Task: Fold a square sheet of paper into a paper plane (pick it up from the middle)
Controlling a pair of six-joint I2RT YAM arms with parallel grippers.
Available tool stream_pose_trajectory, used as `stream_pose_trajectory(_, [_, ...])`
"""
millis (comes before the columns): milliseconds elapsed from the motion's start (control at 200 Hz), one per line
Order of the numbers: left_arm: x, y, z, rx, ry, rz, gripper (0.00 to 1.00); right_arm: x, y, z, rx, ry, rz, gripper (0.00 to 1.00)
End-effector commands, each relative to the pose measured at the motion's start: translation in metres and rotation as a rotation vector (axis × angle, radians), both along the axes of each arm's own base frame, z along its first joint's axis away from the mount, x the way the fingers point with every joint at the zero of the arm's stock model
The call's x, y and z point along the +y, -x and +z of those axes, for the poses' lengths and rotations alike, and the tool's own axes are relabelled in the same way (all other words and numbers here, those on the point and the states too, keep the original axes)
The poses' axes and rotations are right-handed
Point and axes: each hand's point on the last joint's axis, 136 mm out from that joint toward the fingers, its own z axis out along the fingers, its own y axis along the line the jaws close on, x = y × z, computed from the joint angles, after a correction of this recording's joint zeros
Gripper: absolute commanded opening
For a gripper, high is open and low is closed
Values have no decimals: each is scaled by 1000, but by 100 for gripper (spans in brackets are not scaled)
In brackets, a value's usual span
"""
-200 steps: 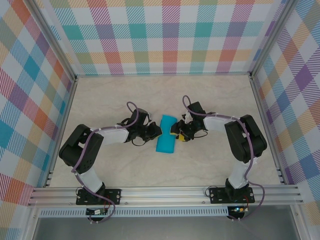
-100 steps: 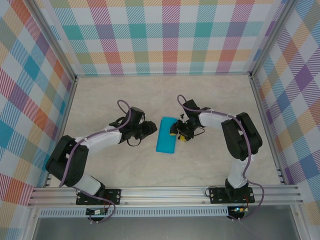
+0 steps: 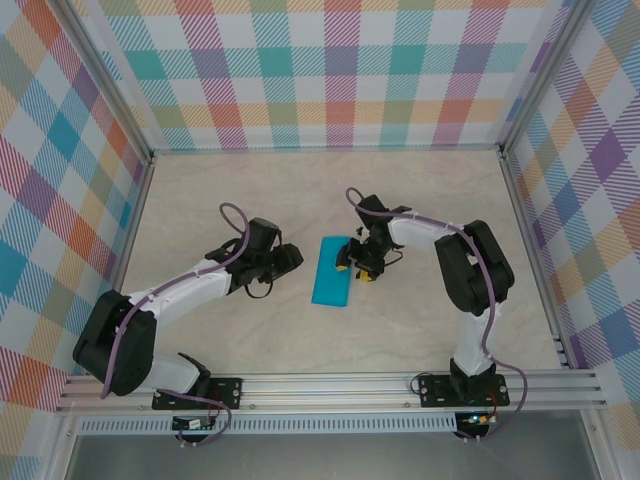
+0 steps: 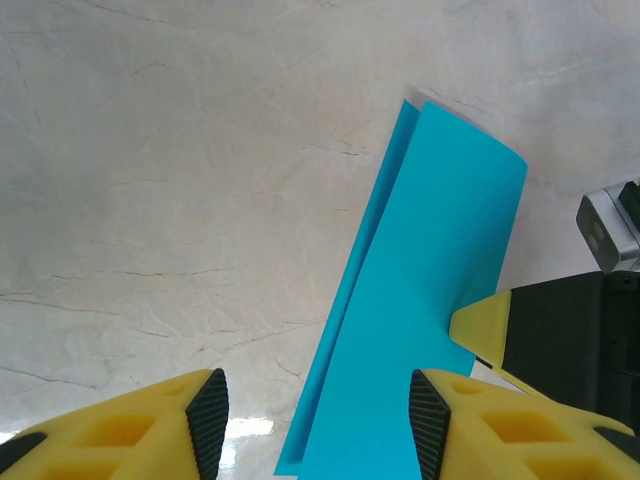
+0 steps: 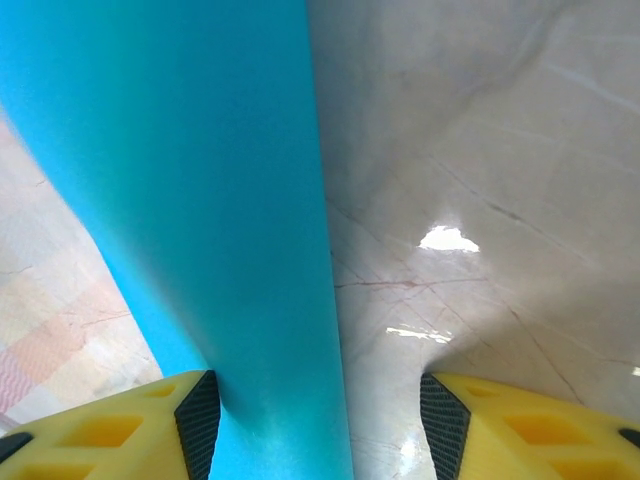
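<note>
**Grippers flank the paper strip (image 3: 331,271)**

Folded long and narrow, the teal paper strip lies flat on the table (image 3: 420,200), its long axis running away from the arm bases. The right gripper (image 3: 352,268) sits at the strip's right edge, with one fingertip (image 4: 478,325) touching it. The left gripper (image 3: 292,258) waits just off the strip's left edge, a little farther out. Both pairs of jaws stand partly open and pinch nothing. Either could close on the strip, I judge, but the right is nearer.

The hand (image 5: 312,412) stands spread astride the teal paper (image 5: 190,180).
</note>
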Motion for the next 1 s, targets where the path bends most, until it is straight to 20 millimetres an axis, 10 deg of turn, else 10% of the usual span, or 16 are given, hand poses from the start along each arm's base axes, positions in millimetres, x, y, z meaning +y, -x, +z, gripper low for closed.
stream_pose_trajectory(0, [10,1,-4,9,-18,23,53,-20,17,-31,82,156,-2,59])
stream_pose_trajectory(995, [7,6,-10,32,10,18,56,-28,14,-42,117,279,-23,66])
